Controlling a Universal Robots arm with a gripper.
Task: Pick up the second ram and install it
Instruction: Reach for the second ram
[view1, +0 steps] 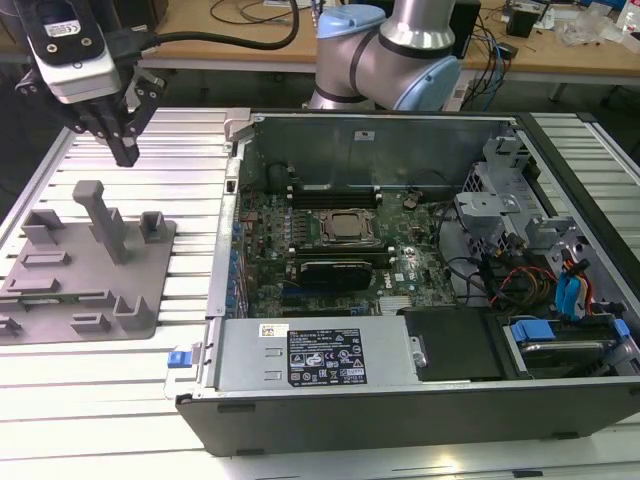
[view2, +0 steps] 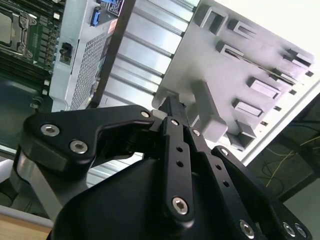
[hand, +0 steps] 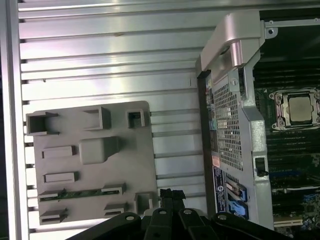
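While hanging high at the exterior view's left, grips nothing with the end effector (view1: 126, 152): pressed together at the black fingertips (view1: 122, 145), bare between them, pointed down. Hovers well above the slatted surface (view1: 190, 300), over the far part of the grey plate (view1: 150, 270) and left of the open case (view1: 400, 420), touching neither. Shows in both wrist views as black links (view2: 175, 165) converging on one closed tip. Leaves the ram (hand: 80, 193) untouched on that plate: seen in the first wrist view as a thin green strip set between two grey holders (hand: 112, 189), in the plate's near part, well apart from the fingertips. Bears on the same plate a tall post (view1: 105, 215) toward the far side and several low blocks (view1: 135, 310) around it. Has the arm (view1: 400, 50) rising beyond the case's far wall. Inside the case, shows a green board (view1: 262, 250) with a metal-framed socket (view1: 345, 228) at its middle, dark memory slots (view1: 335, 197) just far of the socket and a black card (view1: 345, 270) just near of it. Holds a labelled grey box (view1: 310, 355) along the near wall and blue-tabbed bays (view1: 565, 335) at the right end.
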